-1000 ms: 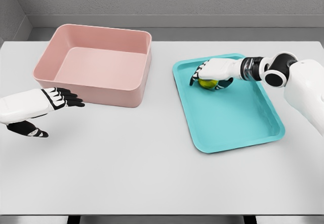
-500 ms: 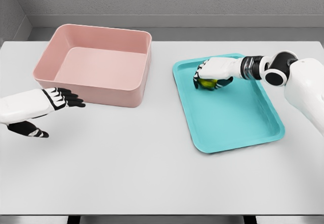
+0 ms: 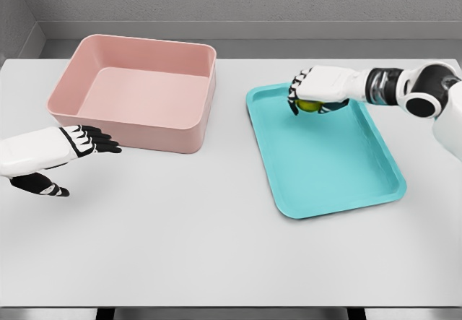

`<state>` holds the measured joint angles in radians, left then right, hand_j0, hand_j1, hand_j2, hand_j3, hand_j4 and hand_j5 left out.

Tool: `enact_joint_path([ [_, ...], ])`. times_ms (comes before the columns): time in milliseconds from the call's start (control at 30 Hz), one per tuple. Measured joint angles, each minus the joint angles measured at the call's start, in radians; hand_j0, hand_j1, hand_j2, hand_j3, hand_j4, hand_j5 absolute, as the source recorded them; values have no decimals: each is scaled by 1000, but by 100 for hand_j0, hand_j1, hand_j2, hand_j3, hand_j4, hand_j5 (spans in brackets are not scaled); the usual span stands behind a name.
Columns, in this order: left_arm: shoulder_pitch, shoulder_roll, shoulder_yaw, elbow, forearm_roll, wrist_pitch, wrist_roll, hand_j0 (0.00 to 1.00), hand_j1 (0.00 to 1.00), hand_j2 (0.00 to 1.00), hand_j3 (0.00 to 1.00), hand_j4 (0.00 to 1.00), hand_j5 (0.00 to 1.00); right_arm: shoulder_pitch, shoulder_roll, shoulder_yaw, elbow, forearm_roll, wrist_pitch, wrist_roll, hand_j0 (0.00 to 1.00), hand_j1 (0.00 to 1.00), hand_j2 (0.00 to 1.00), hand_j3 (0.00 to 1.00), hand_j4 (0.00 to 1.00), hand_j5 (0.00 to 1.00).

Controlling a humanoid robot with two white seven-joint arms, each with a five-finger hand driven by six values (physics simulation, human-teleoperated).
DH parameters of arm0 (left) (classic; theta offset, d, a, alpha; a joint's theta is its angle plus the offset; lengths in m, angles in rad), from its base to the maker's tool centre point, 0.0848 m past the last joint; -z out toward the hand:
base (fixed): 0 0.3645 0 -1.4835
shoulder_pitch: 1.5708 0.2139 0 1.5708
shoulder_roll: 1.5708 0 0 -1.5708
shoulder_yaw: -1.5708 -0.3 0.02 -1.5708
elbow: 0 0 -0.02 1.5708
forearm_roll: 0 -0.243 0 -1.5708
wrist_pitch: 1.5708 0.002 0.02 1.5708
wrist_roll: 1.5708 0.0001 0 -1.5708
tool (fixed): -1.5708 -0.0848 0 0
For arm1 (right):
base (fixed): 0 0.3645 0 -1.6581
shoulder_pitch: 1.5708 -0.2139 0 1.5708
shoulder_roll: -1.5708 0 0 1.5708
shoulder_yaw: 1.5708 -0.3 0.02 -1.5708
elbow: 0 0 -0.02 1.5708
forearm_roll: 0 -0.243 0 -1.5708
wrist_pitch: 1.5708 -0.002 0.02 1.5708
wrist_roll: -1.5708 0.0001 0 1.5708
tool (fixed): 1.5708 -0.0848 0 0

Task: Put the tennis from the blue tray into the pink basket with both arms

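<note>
The right robot hand (image 3: 315, 92) has risen, fingers curled around the yellow-green tennis ball (image 3: 310, 105) above the blue plastic tray's (image 3: 328, 157) far end; the left robot hand (image 3: 68, 146) hovers open beside the pink rectangular basket (image 3: 137, 92).

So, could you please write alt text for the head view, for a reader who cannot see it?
The right hand grips a yellow-green ball above the far end of a blue tray on a white table. An empty pink basket stands to the left, with the open left hand near its front wall.
</note>
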<state>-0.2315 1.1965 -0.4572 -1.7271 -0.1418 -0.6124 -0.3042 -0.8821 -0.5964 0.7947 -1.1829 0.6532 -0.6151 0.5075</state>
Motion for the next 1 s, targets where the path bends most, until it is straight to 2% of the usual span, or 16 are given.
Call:
enact_joint_path([
  [267,1,1,0,-2,0,0,0,100,100,100,100,100,100,126,-156,-91,-304,-13,0,0,42,42,42,42,42,42],
  [367,0,1,1,-3,1,0,0,100,100,100,100,100,100,153,-186,-100,-412,-14,1,-1,42,42,42,42,42,42],
  [500,4,8,4,5,3,0,0,100,100,100,100,100,100,167,-195,-89,-507,-16,1,1,42,42,42,42,42,42],
  [600,3,20,6,17,5,0,0,100,100,100,100,100,100,167,-192,-80,-542,-17,1,1,42,42,42,42,42,42],
  [767,3,33,7,26,8,0,0,100,100,100,100,100,100,166,-174,-64,-559,-14,2,1,42,42,42,42,42,42],
  [1000,3,38,6,27,10,0,0,100,100,100,100,100,100,163,-93,-36,-560,4,2,30,42,42,42,42,42,42],
])
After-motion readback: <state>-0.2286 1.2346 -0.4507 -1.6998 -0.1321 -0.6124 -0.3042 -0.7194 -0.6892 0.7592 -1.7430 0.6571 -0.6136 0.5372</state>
